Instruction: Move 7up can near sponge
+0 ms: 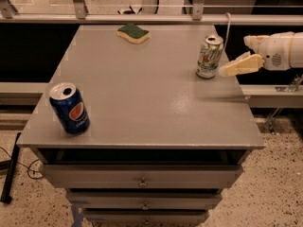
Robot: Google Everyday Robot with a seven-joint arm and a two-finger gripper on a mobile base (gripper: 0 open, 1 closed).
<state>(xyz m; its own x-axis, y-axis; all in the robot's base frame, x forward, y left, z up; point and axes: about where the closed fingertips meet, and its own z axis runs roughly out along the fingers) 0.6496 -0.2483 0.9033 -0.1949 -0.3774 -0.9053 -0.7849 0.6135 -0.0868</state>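
Note:
The 7up can (208,56) stands upright near the right edge of the grey tabletop (142,93). It is white and silver with green lettering. The sponge (133,33), dark green over yellow, lies flat at the far edge, left of the can. My gripper (234,56) reaches in from the right at can height. It is open, and its pale yellow finger (240,65) has its tip just right of the can, not gripping it.
A dark blue Pepsi can (70,109) stands at the front left corner. The tabletop sits on a drawer cabinet (142,181). A metal rail (142,19) runs behind the far edge. A thin upright rod (227,27) stands just behind the 7up can.

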